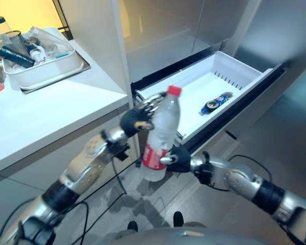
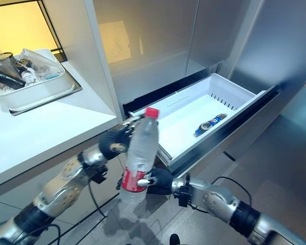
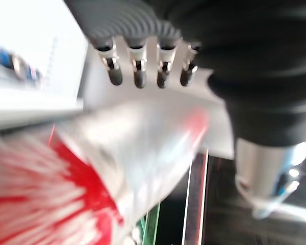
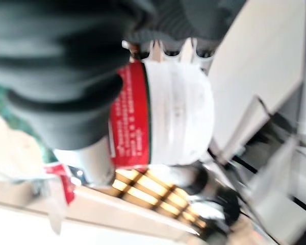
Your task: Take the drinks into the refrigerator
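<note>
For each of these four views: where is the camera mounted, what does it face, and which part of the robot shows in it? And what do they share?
Left eye view: head camera looking down at the open drawer and white counter; both arms show, with the left hand and right hand.
Right eye view: same head, the same scene slightly offset.
Left wrist view: on the left wrist, along its straight fingers to the water bottle.
Right wrist view: on the right wrist, fingers curled round the bottle's red label.
Shared: the bottle; a blue can lies in the drawer.

The left hand (image 3: 143, 66) hangs at twelve o'clock, fingers (image 3: 138, 76) straight and apart from the clear bottle (image 3: 137, 148), whose red label (image 3: 46, 204) smears toward seven. At ten sits what may be a blue can (image 3: 15, 66) in the white drawer (image 3: 51, 76).
</note>
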Controlling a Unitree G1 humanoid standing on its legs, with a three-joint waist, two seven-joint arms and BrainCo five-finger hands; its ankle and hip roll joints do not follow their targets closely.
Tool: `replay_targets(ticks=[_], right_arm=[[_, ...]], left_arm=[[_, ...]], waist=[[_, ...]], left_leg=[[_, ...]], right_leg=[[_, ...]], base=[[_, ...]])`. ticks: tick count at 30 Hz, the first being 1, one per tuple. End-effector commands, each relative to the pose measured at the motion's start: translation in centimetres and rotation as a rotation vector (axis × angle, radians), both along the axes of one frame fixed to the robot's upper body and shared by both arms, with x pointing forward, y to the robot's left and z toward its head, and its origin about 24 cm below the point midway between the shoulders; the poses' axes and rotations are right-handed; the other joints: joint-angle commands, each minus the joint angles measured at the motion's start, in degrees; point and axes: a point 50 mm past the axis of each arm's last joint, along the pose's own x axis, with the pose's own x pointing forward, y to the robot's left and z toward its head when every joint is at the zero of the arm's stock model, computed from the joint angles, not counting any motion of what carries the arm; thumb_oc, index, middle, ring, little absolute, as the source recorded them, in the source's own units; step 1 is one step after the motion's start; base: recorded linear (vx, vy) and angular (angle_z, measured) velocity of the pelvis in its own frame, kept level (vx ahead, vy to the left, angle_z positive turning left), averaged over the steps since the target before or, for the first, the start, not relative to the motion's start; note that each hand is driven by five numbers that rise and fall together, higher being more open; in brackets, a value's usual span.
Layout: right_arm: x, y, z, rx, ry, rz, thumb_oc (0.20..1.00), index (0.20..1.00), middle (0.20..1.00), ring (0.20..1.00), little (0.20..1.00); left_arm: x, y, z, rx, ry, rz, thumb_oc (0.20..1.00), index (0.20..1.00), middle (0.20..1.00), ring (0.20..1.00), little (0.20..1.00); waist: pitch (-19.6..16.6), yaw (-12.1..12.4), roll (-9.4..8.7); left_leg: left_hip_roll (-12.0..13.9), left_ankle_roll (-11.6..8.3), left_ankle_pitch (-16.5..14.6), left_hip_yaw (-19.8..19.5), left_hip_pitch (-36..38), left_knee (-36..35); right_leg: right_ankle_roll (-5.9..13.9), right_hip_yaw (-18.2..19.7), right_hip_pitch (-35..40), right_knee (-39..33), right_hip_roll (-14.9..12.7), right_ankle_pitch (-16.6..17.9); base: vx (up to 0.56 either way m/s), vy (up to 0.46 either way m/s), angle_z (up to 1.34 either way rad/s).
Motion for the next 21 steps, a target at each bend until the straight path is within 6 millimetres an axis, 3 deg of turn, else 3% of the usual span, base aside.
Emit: replay_targets(ticks=[1, 2, 6, 9, 10, 11, 14, 16, 17, 19, 21], right_arm=[[1.2, -1.7, 6.8, 0.262, -0.301, -0.128, 0.200, 0.200, 0.200, 0.200, 0.200], [1.3, -3.0, 7.1, 0.295, -0.331, -0.221, 0.200, 0.200, 0.200, 0.200, 0.200], [1.2, -4.8, 8.2, 0.302, -0.408, -0.322, 0.200, 0.200, 0.200, 0.200, 0.200], [1.3, -6.9, 9.4, 0.296, -0.491, -0.429, 0.200, 0.200, 0.200, 0.200, 0.200], [1.3, -8.5, 10.3, 0.274, -0.557, -0.504, 0.200, 0.200, 0.200, 0.200, 0.200], [1.2, -8.5, 10.3, 0.274, -0.557, -0.505, 0.200, 0.200, 0.200, 0.200, 0.200], [1.1, -11.3, 11.7, 0.136, -0.666, -0.624, 0.200, 0.200, 0.200, 0.200, 0.200], [1.3, -11.9, 11.7, 0.097, -0.669, -0.645, 0.200, 0.200, 0.200, 0.200, 0.200], [1.1, -13.2, 12.8, -0.028, -0.735, -0.661, 0.200, 0.200, 0.200, 0.200, 0.200], [1.7, -14.8, 13.0, -0.102, -0.735, -0.727, 0.200, 0.200, 0.200, 0.200, 0.200], [1.9, -15.2, 13.6, -0.147, -0.768, -0.733, 0.200, 0.200, 0.200, 0.200, 0.200]], left_arm=[[-0.7, 1.4, 1.0, -0.043, -0.057, 0.042, 1.000, 1.000, 1.000, 1.000, 1.000], [-1.3, 2.6, 0.5, -0.057, -0.032, 0.095, 1.000, 1.000, 1.000, 1.000, 1.000], [-1.9, 4.2, -0.4, -0.074, 0.004, 0.173, 1.000, 1.000, 1.000, 1.000, 1.000], [-2.6, 5.1, -1.0, -0.066, 0.020, 0.228, 1.000, 1.000, 1.000, 1.000, 1.000], [-3.1, 5.8, -1.0, -0.046, 0.009, 0.265, 1.000, 1.000, 1.000, 1.000, 1.000], [-3.1, 5.8, -1.0, -0.045, 0.009, 0.265, 1.000, 1.000, 1.000, 1.000, 1.000], [-3.6, 6.6, -0.6, -0.009, -0.029, 0.295, 1.000, 1.000, 1.000, 1.000, 1.000], [-3.6, 6.7, -0.5, -0.008, -0.040, 0.305, 1.000, 1.000, 1.000, 1.000, 1.000], [-3.9, 7.0, 0.0, 0.008, -0.069, 0.317, 1.000, 1.000, 1.000, 1.000, 1.000], [-4.1, 7.0, 0.6, 0.048, -0.117, 0.313, 1.000, 1.000, 1.000, 1.000, 1.000], [-4.1, 7.0, 0.7, 0.049, -0.124, 0.313, 1.000, 1.000, 1.000, 1.000, 1.000]], waist=[[-1.30, -0.17, -1.43], [-1.44, -0.20, -1.36], [-1.57, -0.14, -1.33], [-1.65, -0.12, -1.38], [-1.74, -0.14, -1.43], [-1.73, -0.13, -1.43], [-1.77, -0.22, -1.72], [-1.74, -0.14, -1.82], [-1.54, -0.10, -2.10], [-1.40, 0.16, -2.36], [-1.21, 0.18, -2.44]], left_leg=[[-2.61, 3.08, -6.59, -2.37, -0.39, 5.06], [-2.56, 3.10, -6.60, -2.34, -0.37, 4.97], [-2.51, 3.15, -6.67, -2.31, -0.29, 4.88], [-2.50, 3.18, -6.80, -2.29, -0.16, 4.82], [-2.50, 3.18, -6.86, -2.19, -0.14, 4.81], [-2.50, 3.18, -6.87, -2.19, -0.13, 4.82], [-2.49, 3.08, -6.87, -2.16, -0.23, 4.82], [-2.47, 3.05, -6.87, -2.12, -0.28, 4.85], [-2.46, 2.97, -6.84, -2.15, -0.47, 4.88], [-2.46, 2.92, -6.85, -2.13, -0.62, 4.84], [-2.45, 2.89, -6.80, -2.06, -0.75, 4.81]], right_leg=[[1.07, -2.35, 1.41, 5.28, -0.66, -7.57], [1.13, -2.39, 1.47, 5.16, -0.67, -7.58], [1.19, -2.31, 1.58, 4.95, -0.68, -7.59], [1.25, -2.34, 1.71, 4.78, -0.67, -7.60], [1.26, -2.35, 1.76, 4.76, -0.65, -7.66], [1.26, -2.34, 1.77, 4.76, -0.65, -7.66], [1.29, -2.41, 1.75, 4.66, -0.47, -7.71], [1.31, -2.38, 1.70, 4.69, -0.47, -7.70], [1.34, -2.28, 1.48, 4.70, -0.42, -7.67], [1.36, -2.29, 1.35, 4.63, -0.39, -7.60], [1.38, -2.31, 1.27, 4.54, -0.33, -7.53]], base=[[0.03, -0.007, 0.00], [0.00, 0.000, 0.00], [0.00, 0.000, 0.00], [0.00, 0.000, 0.00], [0.00, 0.000, 0.00], [0.00, 0.000, 0.00], [0.00, 0.000, 0.00], [0.00, 0.000, 0.00], [0.00, 0.000, 0.00], [0.00, 0.000, 0.00], [0.00, 0.000, 0.00]])
